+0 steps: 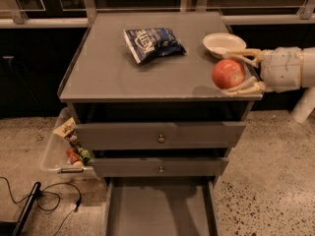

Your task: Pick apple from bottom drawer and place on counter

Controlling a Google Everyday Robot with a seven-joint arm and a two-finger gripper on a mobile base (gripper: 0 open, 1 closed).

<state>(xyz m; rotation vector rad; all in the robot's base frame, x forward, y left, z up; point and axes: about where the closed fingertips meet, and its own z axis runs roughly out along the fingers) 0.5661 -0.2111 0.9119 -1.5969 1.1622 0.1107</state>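
Note:
The red apple (228,73) with yellowish patches is held between my gripper's pale fingers (242,56) just above the right front part of the grey counter (113,68). My gripper (231,73) comes in from the right edge and is shut on the apple. The bottom drawer (160,210) is pulled out at the foot of the cabinet, its flat grey floor bare.
A white bowl (224,44) sits at the counter's back right, just behind the apple. A blue snack bag (152,43) lies at the back middle. Two closed drawer fronts with knobs (161,138) are below. A clear bin of snacks (66,149) and cables lie on the floor at left.

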